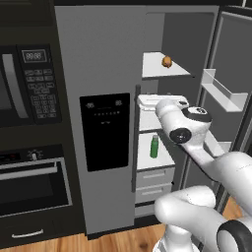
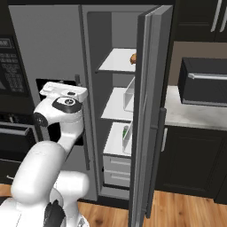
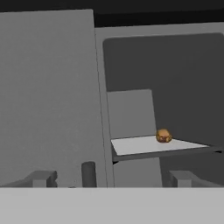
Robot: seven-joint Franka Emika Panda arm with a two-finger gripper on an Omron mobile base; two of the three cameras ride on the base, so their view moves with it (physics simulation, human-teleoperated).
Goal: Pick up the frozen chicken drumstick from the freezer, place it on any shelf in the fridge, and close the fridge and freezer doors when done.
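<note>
The frozen chicken drumstick (image 1: 167, 61) (image 2: 133, 58) (image 3: 163, 136), a small golden-brown lump, lies on the top white shelf (image 1: 152, 69) (image 3: 131, 145) of the fridge (image 1: 182, 34). The fridge door (image 1: 231, 74) (image 2: 150, 111) stands open to the right. The freezer door (image 1: 98, 59) (image 2: 44, 44), with its black dispenser panel (image 1: 105, 130), is shut. My gripper (image 1: 145, 102) (image 3: 111, 179) is open and holds nothing. It hangs in front of the compartment at middle-shelf height, below and short of the drumstick, close to the freezer door's bar handle (image 3: 89, 173).
A green bottle (image 1: 154, 146) (image 2: 125, 131) stands on a lower shelf above grey drawers (image 1: 155, 177). Door bins (image 1: 221, 93) jut from the open door. A microwave (image 1: 24, 83) and a black oven (image 1: 29, 187) sit left of the unit. To the right, a counter (image 2: 186, 115) carries a dark appliance (image 2: 204, 80).
</note>
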